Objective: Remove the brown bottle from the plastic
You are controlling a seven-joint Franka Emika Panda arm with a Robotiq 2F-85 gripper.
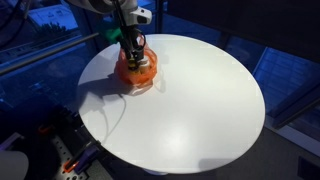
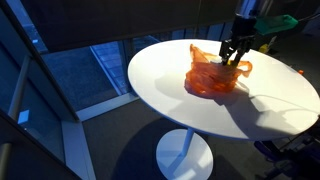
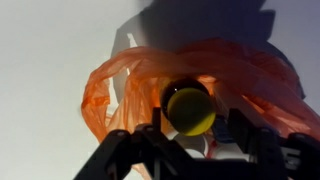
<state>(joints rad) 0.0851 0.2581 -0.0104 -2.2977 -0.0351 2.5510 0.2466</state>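
An orange plastic bag [image 1: 137,72] lies crumpled on the round white table [image 1: 190,110]; it also shows in an exterior view [image 2: 212,78] and in the wrist view [image 3: 110,85]. The brown bottle [image 3: 187,108] stands upright in the bag, and I see mainly its yellow cap from above. My gripper [image 3: 195,130] is straight above the bag with one finger on each side of the bottle. A gap shows between the bottle and one finger, so the jaws look open. In both exterior views the gripper [image 1: 133,52] [image 2: 237,58] reaches down into the top of the bag.
The table stands on a white pedestal [image 2: 183,150] beside dark glass walls. Cables and equipment [image 1: 65,160] lie on the floor near the table's edge. The bag sits near the table's rim.
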